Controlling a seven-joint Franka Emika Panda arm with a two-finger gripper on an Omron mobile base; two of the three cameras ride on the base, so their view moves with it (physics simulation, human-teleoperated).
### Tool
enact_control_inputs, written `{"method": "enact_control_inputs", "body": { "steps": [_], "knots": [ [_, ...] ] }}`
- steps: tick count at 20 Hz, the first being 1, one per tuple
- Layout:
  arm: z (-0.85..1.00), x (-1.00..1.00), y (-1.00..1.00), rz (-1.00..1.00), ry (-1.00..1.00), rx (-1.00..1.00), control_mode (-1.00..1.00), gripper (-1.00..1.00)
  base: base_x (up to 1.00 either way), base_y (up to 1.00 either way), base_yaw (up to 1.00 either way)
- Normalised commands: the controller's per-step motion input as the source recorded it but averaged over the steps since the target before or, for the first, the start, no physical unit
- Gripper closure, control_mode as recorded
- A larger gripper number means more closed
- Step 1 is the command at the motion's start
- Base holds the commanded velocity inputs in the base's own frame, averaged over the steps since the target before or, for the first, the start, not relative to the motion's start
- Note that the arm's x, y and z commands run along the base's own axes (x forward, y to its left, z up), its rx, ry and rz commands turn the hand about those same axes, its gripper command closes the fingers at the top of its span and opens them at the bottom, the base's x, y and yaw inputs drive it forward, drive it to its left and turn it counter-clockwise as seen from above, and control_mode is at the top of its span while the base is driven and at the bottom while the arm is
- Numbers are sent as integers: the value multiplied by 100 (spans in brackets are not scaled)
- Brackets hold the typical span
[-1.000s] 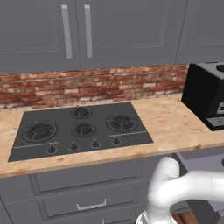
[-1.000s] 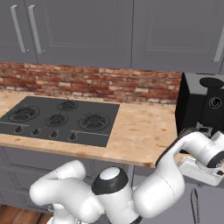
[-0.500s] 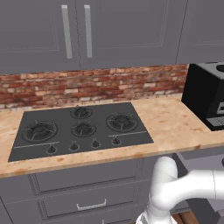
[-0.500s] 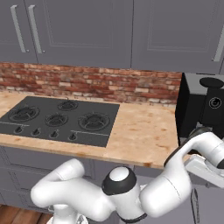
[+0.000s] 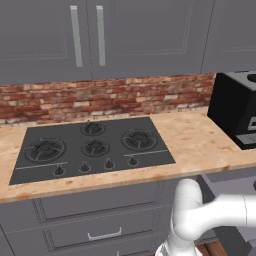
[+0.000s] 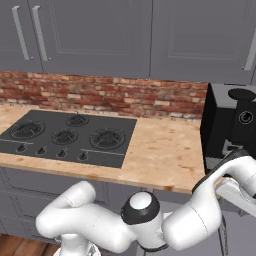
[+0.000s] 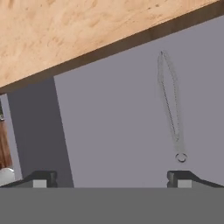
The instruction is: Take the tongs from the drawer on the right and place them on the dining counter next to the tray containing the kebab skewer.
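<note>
With my fingers (image 7: 183,177) spread wide and holding nothing, I look down into the open drawer (image 7: 113,127). Its grey floor carries the tongs (image 7: 169,105), lying flat just beyond my right-hand tip, below the wooden counter edge (image 7: 65,30).

The surface (image 5: 195,142) was light beige with a mottled wood-look pattern, and the hob (image 5: 90,147) was black. The backsplash (image 5: 100,97) was red-brown brick and the cabinets (image 5: 140,35) dark grey. Silvery-grey tongs (image 7: 169,105) lay in a pale grey drawer (image 7: 113,127).
</note>
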Motion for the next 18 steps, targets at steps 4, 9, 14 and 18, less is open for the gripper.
{"method": "enact_control_inputs", "body": {
  "steps": [4, 9, 14, 18],
  "knots": [
    [-24, -8, 6, -1, -26, -12, -100, -100, 0, 0, 0],
    [-16, -1, 15, 0, -21, -22, -100, -100, 0, 0, 0],
    [-16, 2, 11, -2, -5, -27, -100, -100, 0, 0, 0],
    [-24, 0, 10, -5, 0, -27, -100, -100, 0, 0, 0]
  ]
}}
